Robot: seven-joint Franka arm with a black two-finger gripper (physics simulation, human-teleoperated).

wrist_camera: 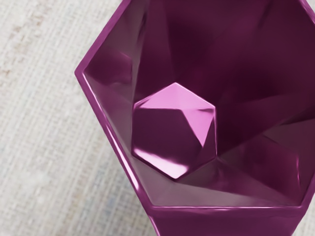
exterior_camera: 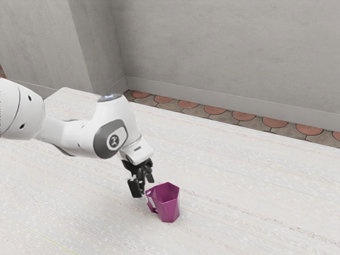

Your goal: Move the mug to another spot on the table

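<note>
The pale tabletop [exterior_camera: 255, 175] carried the purple mug [exterior_camera: 166, 202], which stood upright with its opening upward. The pincer [exterior_camera: 142, 187] hung at the mug's rim, on the exterior view's left, the handle side. Whether it gripped, I could not tell.

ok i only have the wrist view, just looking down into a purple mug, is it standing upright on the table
Observer: Yes. In the exterior view the mug stands upright, with its base on the table.
Operator: anything sticking out of its side, can't tell from here
Observer: A handle, on the side toward the exterior view's left, facing the arm.
Operator: and where am i relative to that
Observer: The gripper hangs just above that handle, close to the rim on the same side.
</note>
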